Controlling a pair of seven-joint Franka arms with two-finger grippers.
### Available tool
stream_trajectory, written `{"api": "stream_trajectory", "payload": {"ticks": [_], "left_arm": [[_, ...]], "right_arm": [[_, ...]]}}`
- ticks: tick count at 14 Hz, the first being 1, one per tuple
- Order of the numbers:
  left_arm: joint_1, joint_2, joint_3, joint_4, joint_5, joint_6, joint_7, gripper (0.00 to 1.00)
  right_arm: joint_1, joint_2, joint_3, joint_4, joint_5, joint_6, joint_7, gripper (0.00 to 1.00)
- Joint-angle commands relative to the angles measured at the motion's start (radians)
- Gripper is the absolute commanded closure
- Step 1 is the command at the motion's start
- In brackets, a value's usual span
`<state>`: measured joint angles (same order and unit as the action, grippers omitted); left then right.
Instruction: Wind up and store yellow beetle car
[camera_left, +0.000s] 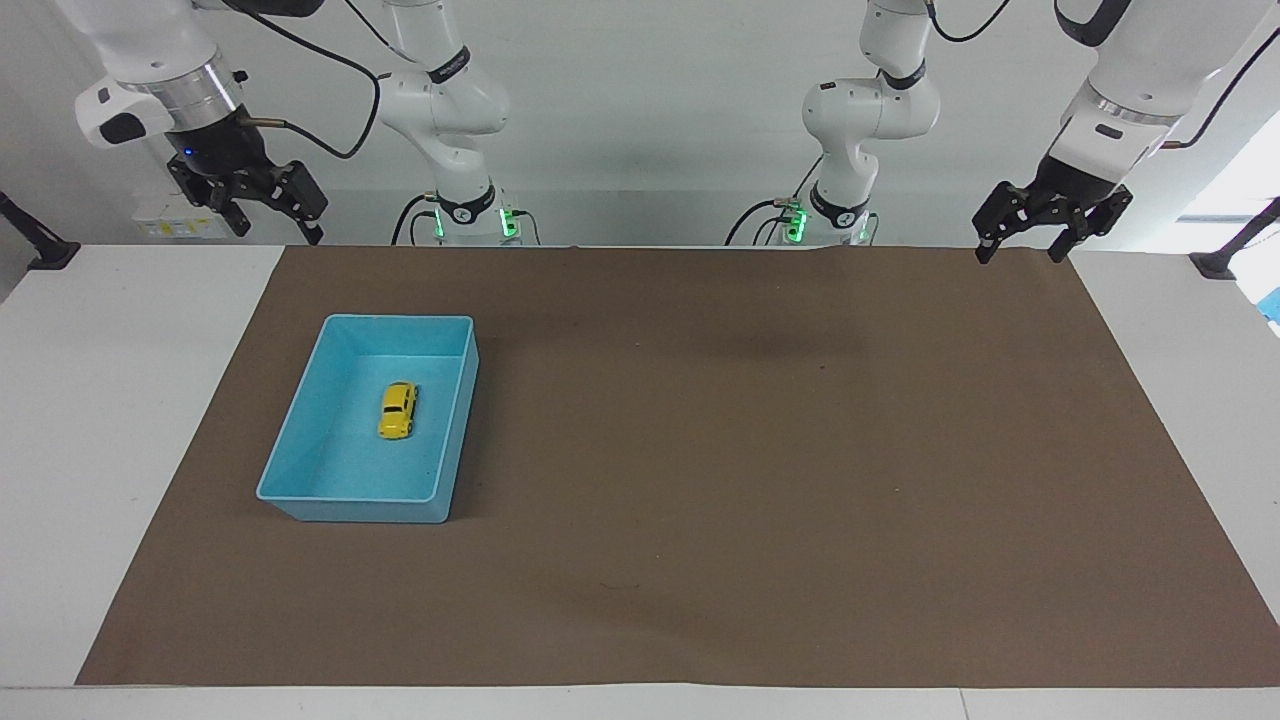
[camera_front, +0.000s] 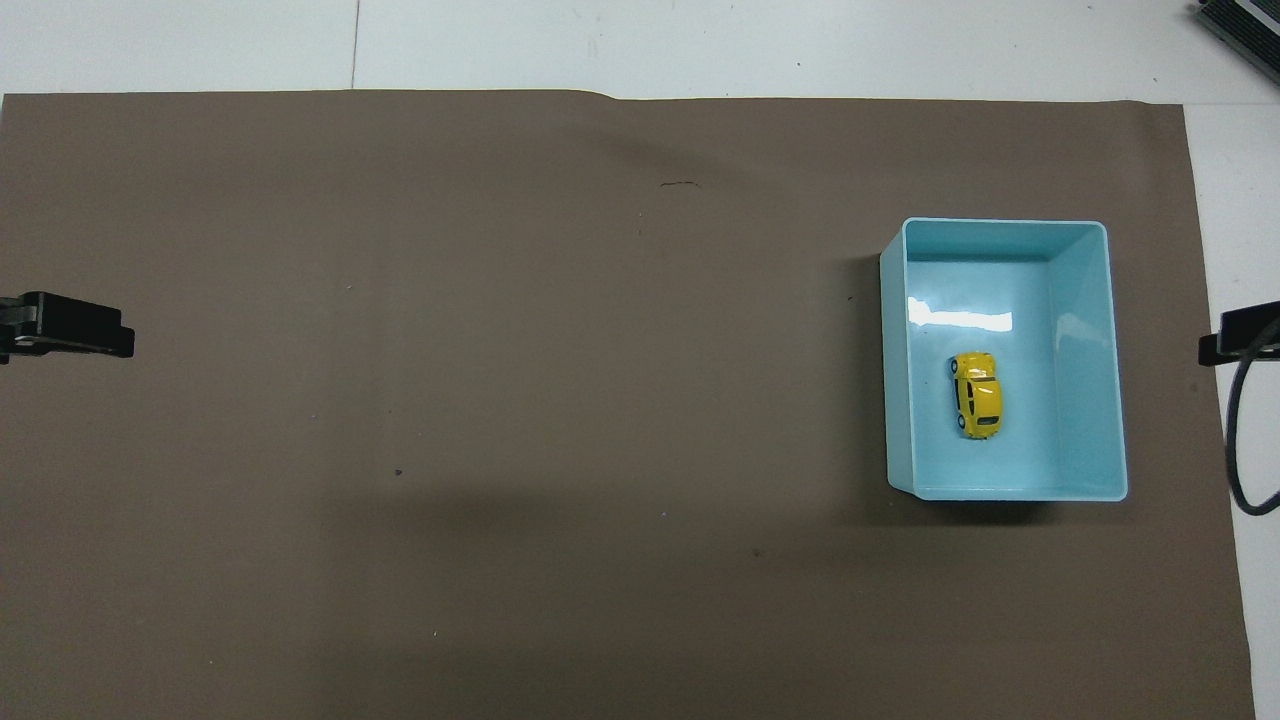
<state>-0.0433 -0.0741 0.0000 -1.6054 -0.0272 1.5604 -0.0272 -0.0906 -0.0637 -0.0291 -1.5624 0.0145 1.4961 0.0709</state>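
Observation:
The yellow beetle car (camera_left: 397, 410) (camera_front: 977, 394) rests on its wheels on the floor of the light-blue bin (camera_left: 400, 319) (camera_front: 1000, 222), near the bin's middle. The bin stands on the brown mat toward the right arm's end of the table. My right gripper (camera_left: 278, 235) hangs open and empty above the middle of the mat's edge at that end, well apart from the bin; in the overhead view only its tip (camera_front: 1238, 345) shows. My left gripper (camera_left: 1018, 255) (camera_front: 70, 338) waits open and empty above the middle of the mat's edge at the left arm's end.
A brown mat (camera_left: 760, 480) covers most of the white table (camera_left: 110, 400). Black clamp posts (camera_left: 40, 250) stand at both ends of the table by the robots. A dark ribbed object (camera_front: 1245, 25) lies at the table corner farthest from the robots.

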Motion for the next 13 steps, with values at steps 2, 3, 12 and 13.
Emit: {"api": "stream_trajectory", "payload": {"ticks": [2, 3, 12, 13], "left_arm": [[0.014, -0.012, -0.011, -0.002, 0.009, -0.013, -0.008, 0.0], [0.014, -0.012, -0.011, -0.002, 0.009, -0.013, -0.008, 0.0], [0.014, -0.012, -0.011, -0.002, 0.009, -0.013, -0.008, 0.0], [0.014, -0.012, -0.011, -0.002, 0.009, -0.011, -0.008, 0.0]], "right_arm": [[-0.006, 0.009, 0.011, 0.013, -0.008, 0.012, -0.037, 0.0], [-0.006, 0.009, 0.009, 0.013, -0.011, 0.013, -0.078, 0.0], [-0.004, 0.004, 0.017, 0.01, -0.027, 0.01, -0.111, 0.0], [-0.004, 0.004, 0.017, 0.01, -0.027, 0.007, -0.111, 0.0]]}}
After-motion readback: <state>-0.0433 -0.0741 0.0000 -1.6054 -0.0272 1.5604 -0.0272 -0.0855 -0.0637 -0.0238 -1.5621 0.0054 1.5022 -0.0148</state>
